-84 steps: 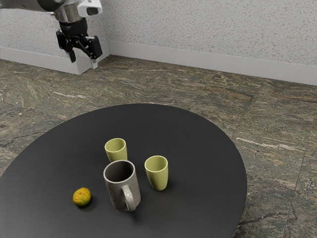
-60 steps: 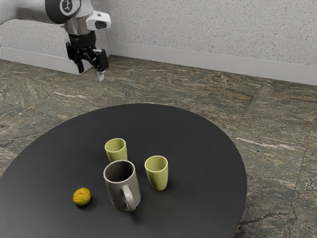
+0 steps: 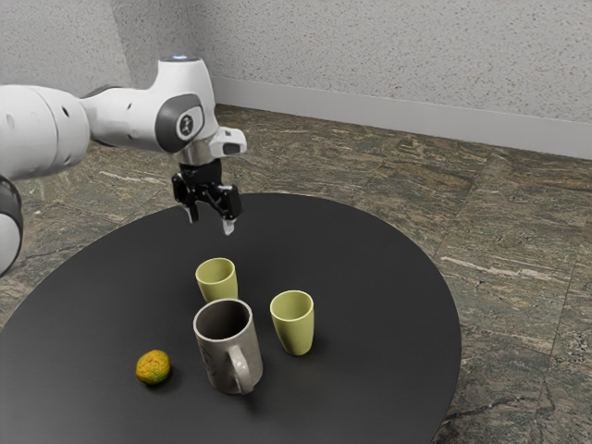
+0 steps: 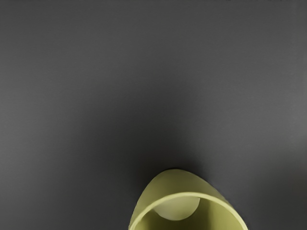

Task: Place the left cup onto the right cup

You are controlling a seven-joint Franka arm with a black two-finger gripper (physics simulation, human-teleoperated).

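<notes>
Two yellow-green cups stand upright on the round black table. The left cup is the farther one; the right cup stands nearer the exterior view's right. My gripper hangs open above the table, a little behind and above the left cup, with nothing between its fingers. In the wrist view the left cup sits just under the hand, its open mouth facing up.
A grey mug with a handle stands in front of the left cup, close to both cups. A small orange fruit lies to the mug's left. Stone floor surrounds the table.
The arm has swung down and toward the exterior view's right, from high above the floor to just above the table behind the left cup. The cups have not moved.
</notes>
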